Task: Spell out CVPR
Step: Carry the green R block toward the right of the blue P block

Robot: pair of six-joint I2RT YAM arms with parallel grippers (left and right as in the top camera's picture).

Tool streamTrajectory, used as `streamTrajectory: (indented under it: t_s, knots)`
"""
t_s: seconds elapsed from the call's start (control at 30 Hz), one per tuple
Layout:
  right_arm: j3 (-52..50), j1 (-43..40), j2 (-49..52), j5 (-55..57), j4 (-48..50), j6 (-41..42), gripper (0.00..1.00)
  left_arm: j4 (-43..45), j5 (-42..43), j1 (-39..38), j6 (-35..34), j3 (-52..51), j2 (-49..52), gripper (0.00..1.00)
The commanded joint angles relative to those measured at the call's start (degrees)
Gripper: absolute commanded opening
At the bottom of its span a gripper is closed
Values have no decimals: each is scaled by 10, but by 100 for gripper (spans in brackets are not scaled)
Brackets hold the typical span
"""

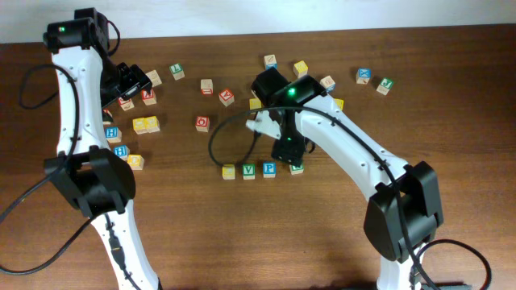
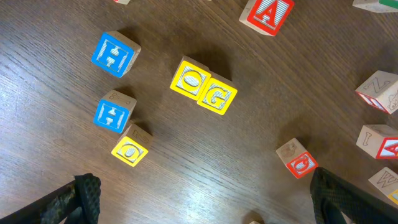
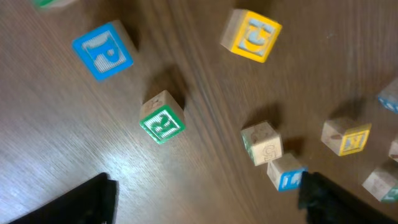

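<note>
Right wrist: right tool [image 3: 208,196] wide open over green block [image 3: 162,119], loose blocks [image 3: 250,35] around; left tool [image 2: 205,199] open

table front [image 1: 266,242] open | block row [image 1: 248,170] mid (narrow gaps) | loose blocks [image 1: 207,86] crowd rear

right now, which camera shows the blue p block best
Right wrist: the blue P block is large, its letter legible though slightly blurred. Overhead shows the block small, in the row beside the green V block. Left wrist doesn't show it.
</note>
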Motion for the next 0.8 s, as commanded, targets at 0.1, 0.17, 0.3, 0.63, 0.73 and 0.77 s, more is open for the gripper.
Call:
streamTrajectory:
  t_s: [0.1, 0.17, 0.3, 0.63, 0.73, 0.77]
  knots:
    - [-129, -44, -3, -100, 40, -303, 98, 0, -6, 1, -7, 6, -2, 99]
    - [-132, -43, -3, -136, 53, -303, 98, 0, -6, 1, -7, 6, -2, 99]
    - [-158, -44, 0, -148, 141, -270, 98, 0, -6, 1, -7, 6, -2, 99]
    - [-220, -50, 2, -144, 207, -270, 72, 0, -6, 9, -7, 6, -2, 99]
    - [-220, -70, 2, -145, 207, -244, 58, 0, -6, 9, -7, 6, -2, 99]
    - [-220, -71, 2, -145, 207, -242, 58, 0, -6, 9, -7, 6, -2, 99]
